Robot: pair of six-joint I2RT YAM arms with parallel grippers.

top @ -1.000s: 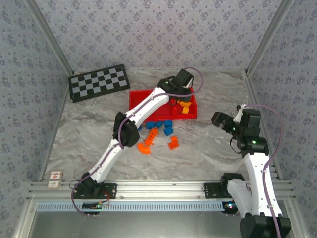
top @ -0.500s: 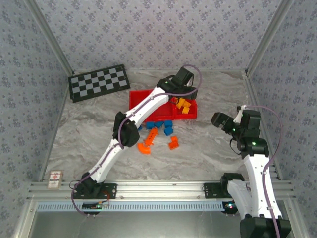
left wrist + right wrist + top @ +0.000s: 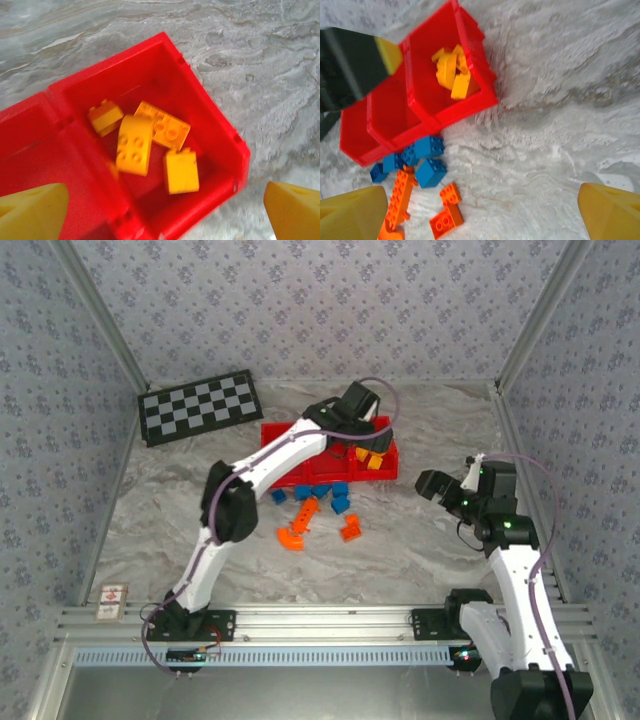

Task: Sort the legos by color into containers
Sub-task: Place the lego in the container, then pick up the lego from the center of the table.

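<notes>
Over the right end of the containers (image 3: 272, 440) the left pincer (image 3: 370, 432) hangs with its jaws spread wide and nothing between them. Below it, that end bin holds the yellow legos (image 3: 145, 145), at least four of them lying loose on its floor, so the yellow sort looks done or close to it. What shows of the neighbouring bin looks bare, and the left arm covers part of the row. On the worktop (image 3: 420, 540), just near of the containers, lie the blue legos (image 3: 427, 155), and a little nearer the orange legos (image 3: 402, 197), one of them curved. Both colours are not yet sorted, which I judge to be well over half the work. Well to the right, the right pincer (image 3: 424, 484) is wide open and empty
</notes>
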